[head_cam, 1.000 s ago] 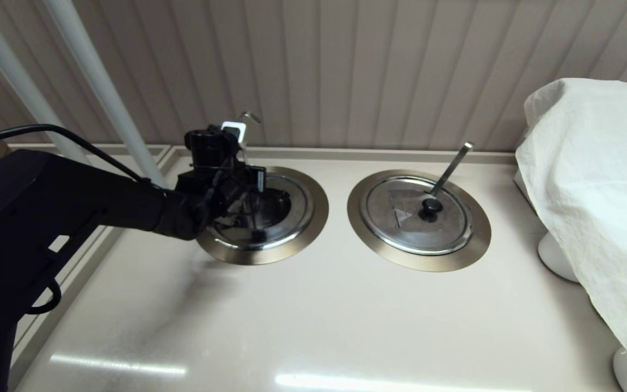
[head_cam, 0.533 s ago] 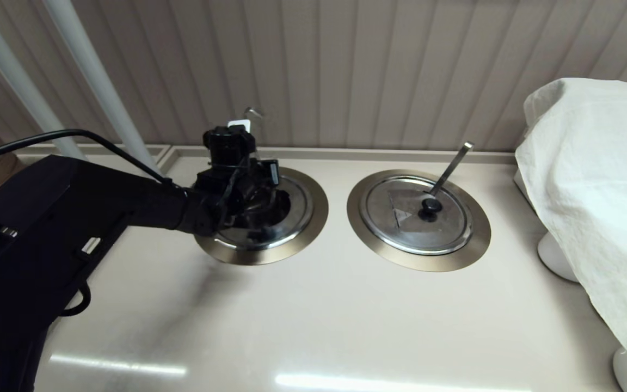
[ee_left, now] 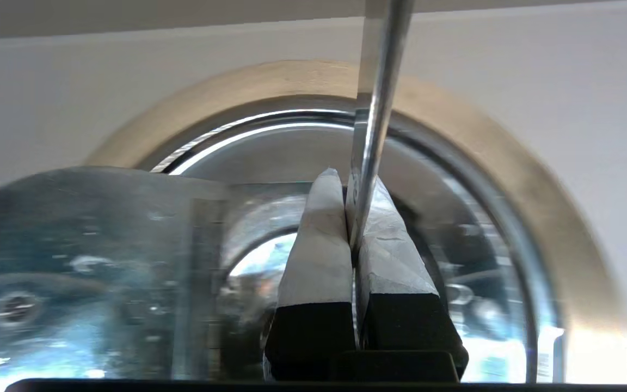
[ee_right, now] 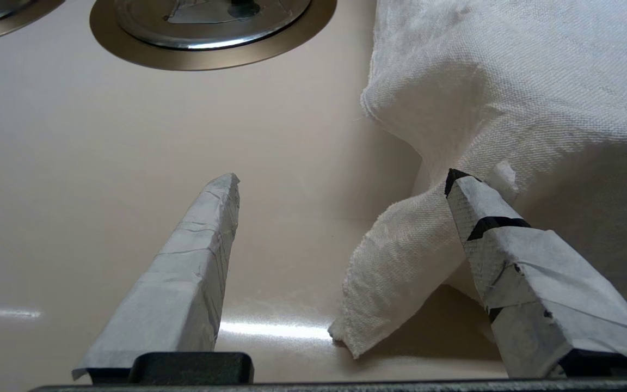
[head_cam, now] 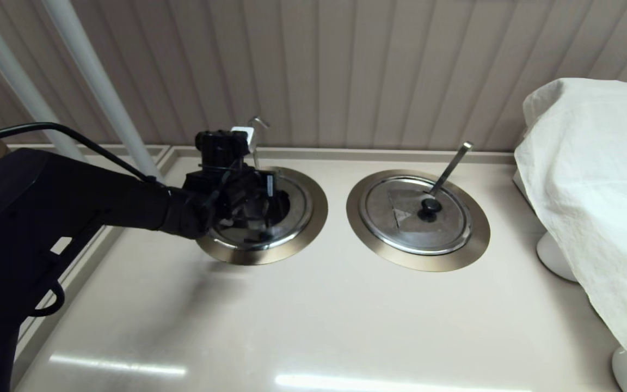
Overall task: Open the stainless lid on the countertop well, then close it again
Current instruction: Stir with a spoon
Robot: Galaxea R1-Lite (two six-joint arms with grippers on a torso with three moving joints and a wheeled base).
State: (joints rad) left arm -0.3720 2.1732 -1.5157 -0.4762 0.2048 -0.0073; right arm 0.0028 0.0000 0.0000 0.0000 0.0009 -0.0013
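Note:
The stainless lid (head_cam: pixel 298 202) covers the left countertop well, whose bronze-grey flange (head_cam: pixel 320 209) rings it. A dark gap shows in the lid beside my left gripper (head_cam: pixel 259 209). In the left wrist view a shiny flat half of the lid (ee_left: pixel 101 261) stands beside the fingers, inside the flange (ee_left: pixel 536 179). My left gripper (ee_left: pixel 349 188) is shut, and the thin ladle rod (ee_left: pixel 381 81) runs down to the slit between its tips. The rod's hook (head_cam: pixel 257 122) rises behind my wrist. The black knob is hidden. My right gripper (ee_right: pixel 344 177) hangs open over bare counter, holding nothing.
The twin lid (head_cam: pixel 400 201) with black knob (head_cam: pixel 430 207) and flat ladle handle (head_cam: pixel 452 163) sits to the right. A white cloth (head_cam: pixel 596 179) covers something at the far right, its corner (ee_right: pixel 400 272) near my right gripper. White poles (head_cam: pixel 96 81) stand behind my left arm.
My left arm swung a little right and toward the wall, then came back left. The ladle rod's hook shifted slightly with it. The twin lid has not moved.

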